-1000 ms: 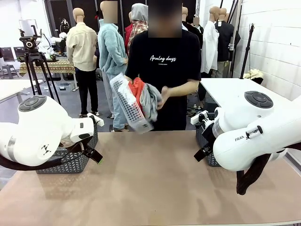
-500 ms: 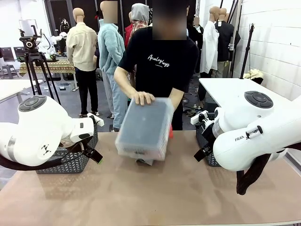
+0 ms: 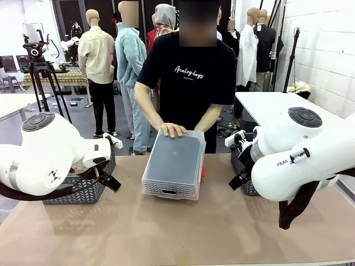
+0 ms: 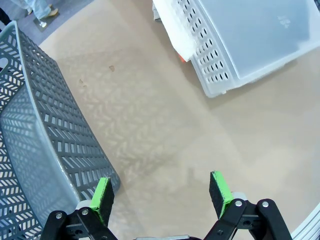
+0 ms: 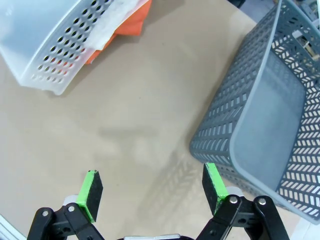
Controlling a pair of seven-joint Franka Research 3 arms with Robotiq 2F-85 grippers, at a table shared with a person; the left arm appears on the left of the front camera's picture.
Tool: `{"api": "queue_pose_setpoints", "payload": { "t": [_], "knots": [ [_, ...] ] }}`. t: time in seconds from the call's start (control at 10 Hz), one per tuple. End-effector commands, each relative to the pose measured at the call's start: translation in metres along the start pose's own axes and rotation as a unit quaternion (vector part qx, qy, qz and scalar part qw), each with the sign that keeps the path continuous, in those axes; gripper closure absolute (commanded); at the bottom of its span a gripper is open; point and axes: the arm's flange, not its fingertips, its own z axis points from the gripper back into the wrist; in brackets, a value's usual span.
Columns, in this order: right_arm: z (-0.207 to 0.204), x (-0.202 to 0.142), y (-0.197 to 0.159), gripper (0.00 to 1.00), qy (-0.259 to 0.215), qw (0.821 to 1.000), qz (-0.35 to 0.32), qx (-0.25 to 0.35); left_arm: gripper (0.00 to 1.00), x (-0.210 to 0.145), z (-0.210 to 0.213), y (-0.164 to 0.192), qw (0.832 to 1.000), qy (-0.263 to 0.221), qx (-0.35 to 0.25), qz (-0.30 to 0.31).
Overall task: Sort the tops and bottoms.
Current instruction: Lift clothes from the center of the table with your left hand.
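Left hand [image 4: 161, 196] spread; upturned crate [image 3: 172, 166] half-hides orange top [image 5: 131, 24].

- "Analog days" stands in white script lettering across the chest of the black T-shirt [image 3: 188, 88], worn by the person just behind the upturned white crate [image 3: 173, 163].
- "FRAN" stands in dark capitals on the white shell of the right arm [image 3: 302, 160], to the right of the crate; the rest of the word is hidden.
- A small raised mark on the crate's bottom is too small to read.
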Motion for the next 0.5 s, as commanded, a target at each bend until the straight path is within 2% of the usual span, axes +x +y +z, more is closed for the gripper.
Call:
{"api": "queue_pose_setpoints", "payload": {
  "t": [0.0, 0.4],
  "knots": [
    [0.0000, 0.0000, -0.0001, 0.00, 0.000, 1.000, 0.000, 0.000, 0.00, -0.0004, 0.0000, 0.0014, 1.000, 0.000, 0.000, 0.002],
    [0.0000, 0.0000, -0.0001, 0.00, 0.000, 1.000, 0.000, 0.000, 0.00, -0.0004, 0.0000, 0.0014, 1.000, 0.000, 0.000, 0.002]
  ]
}}
